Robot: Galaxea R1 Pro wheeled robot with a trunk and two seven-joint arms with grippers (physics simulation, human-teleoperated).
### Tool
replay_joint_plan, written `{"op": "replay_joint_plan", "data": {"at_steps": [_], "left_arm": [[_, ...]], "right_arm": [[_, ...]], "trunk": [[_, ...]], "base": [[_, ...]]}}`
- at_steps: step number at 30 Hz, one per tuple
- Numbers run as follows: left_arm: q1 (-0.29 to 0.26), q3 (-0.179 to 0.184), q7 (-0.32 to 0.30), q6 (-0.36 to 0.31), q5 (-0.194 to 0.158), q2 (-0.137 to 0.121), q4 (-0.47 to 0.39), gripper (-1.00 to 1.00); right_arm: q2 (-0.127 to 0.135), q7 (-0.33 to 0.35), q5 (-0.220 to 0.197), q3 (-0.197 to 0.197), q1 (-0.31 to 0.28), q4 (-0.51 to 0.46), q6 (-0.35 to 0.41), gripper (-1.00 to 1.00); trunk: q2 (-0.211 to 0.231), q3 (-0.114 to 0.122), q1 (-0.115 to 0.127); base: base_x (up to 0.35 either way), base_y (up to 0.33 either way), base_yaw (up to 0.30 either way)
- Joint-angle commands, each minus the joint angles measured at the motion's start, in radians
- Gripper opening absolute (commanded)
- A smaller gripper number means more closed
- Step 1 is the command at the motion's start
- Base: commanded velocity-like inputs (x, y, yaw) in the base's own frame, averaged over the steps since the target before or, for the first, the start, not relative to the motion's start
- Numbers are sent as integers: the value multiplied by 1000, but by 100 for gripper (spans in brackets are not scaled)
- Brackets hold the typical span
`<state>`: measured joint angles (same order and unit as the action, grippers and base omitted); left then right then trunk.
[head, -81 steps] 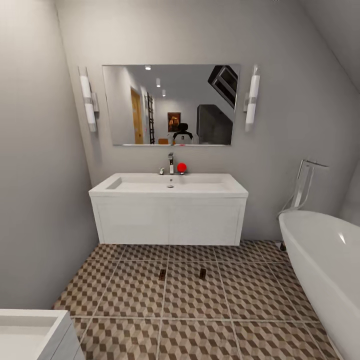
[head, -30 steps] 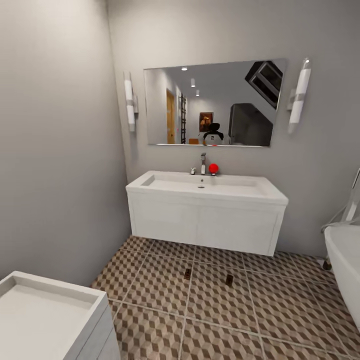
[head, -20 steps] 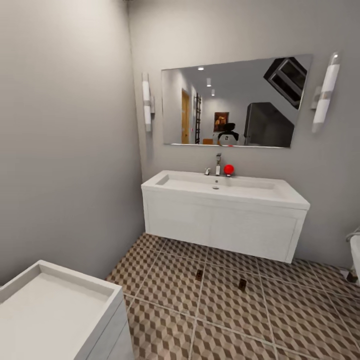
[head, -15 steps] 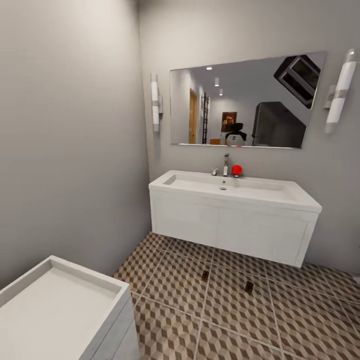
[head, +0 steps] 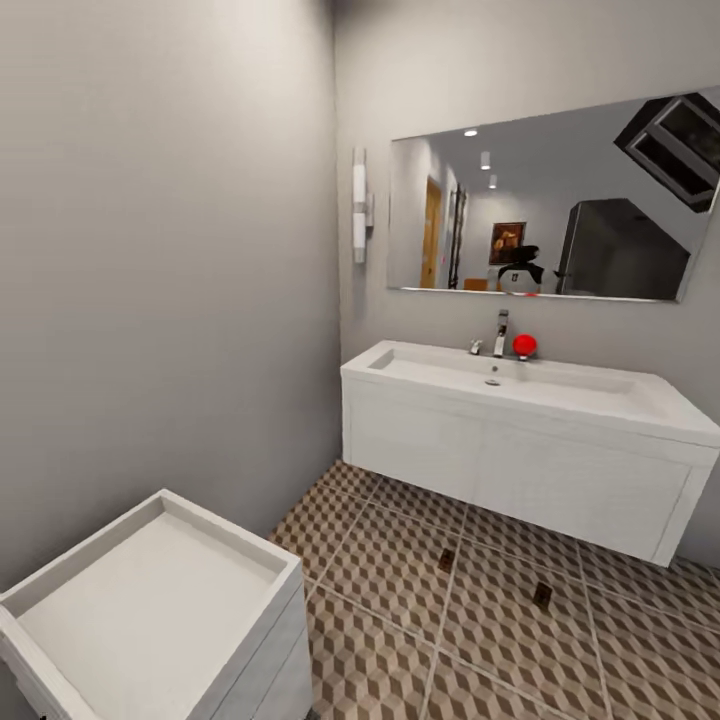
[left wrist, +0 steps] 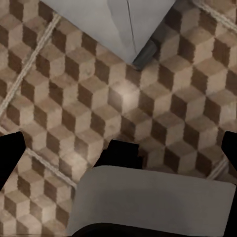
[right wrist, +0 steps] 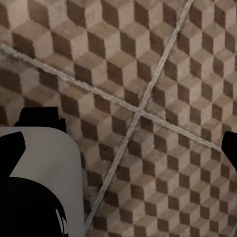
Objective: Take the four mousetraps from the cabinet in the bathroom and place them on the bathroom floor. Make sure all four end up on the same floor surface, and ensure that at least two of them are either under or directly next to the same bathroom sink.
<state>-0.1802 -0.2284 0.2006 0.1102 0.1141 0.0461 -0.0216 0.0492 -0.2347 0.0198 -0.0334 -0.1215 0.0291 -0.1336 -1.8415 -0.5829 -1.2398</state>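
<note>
The view has swung left: the bathroom sink is now seen at the right, a white cabinet looming near left.

Two mousetraps lie on the bathroom floor just before the sink, far right of both arms; both grippers are open and empty, and the cabinet is in view.

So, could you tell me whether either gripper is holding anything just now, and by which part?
Nothing is held: each wrist view shows dark fingers spread wide, with bare bathroom floor between them.
</note>
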Motion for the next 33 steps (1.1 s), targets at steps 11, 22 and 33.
{"op": "replay_joint_plan", "data": {"at_steps": [11, 22, 33], "left_arm": [[-1, -4, 4, 3, 14, -25, -12, 100], [-1, -3, 5, 3, 12, -28, -12, 100], [-1, -4, 4, 3, 14, -28, -13, 100]], "right_arm": [[-2, -2, 4, -6, -1, 3, -6, 100], [-5, -2, 5, -6, -1, 3, -6, 100], [-5, -2, 3, -7, -1, 3, -9, 100]], "trunk": [[-1, -1, 0], [-1, -1, 0], [-1, -1, 0]], "base": [[0, 0, 283], [0, 0, 283], [0, 0, 283]]}}
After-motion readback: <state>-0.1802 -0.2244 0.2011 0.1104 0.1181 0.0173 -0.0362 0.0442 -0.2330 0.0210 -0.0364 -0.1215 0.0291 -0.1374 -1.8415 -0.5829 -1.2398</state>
